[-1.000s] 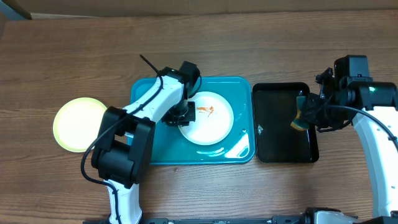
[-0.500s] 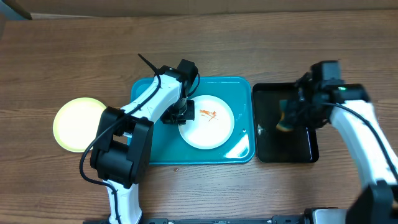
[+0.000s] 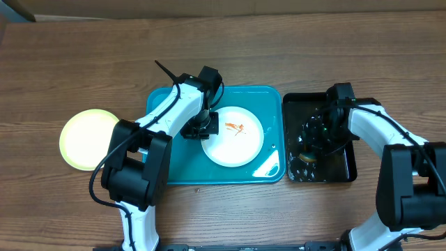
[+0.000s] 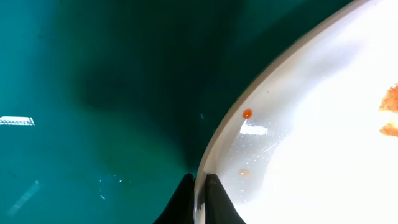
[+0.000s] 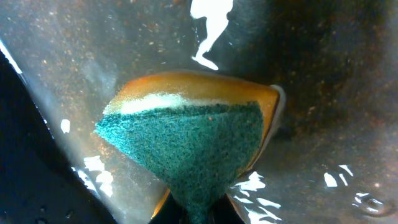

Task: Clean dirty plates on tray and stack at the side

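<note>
- The left tool [image 4: 200, 186] is pinching the rim of the round white shallow plate [image 3: 237, 143]. Its two fingers are closed tight, one on each side of the plate's left edge.
- That white plate is lying flat inside the large glossy turquoise-blue plastic tray [image 3: 167, 167], a little right of the tray's middle. It is carrying a thin orange-red smear [image 3: 235, 127] near its centre.
- A round pale yellow-green plate [image 3: 87, 139] is sitting on the brown wooden surface [image 3: 279, 49], left of the turquoise tray and apart from it.
- The right tool [image 5: 198, 214] is gripping a green-and-yellow scouring sponge [image 5: 186, 143]. Its fingers are closed on the sponge's lower end, and the rough green face is turning toward the wrist camera.
- The sponge is being held low inside the narrow black plastic tray [image 3: 341, 111], whose floor is glinting wet. Whether the sponge is touching that floor cannot be told.
- The black tray is lying just beside the turquoise tray's right edge.
</note>
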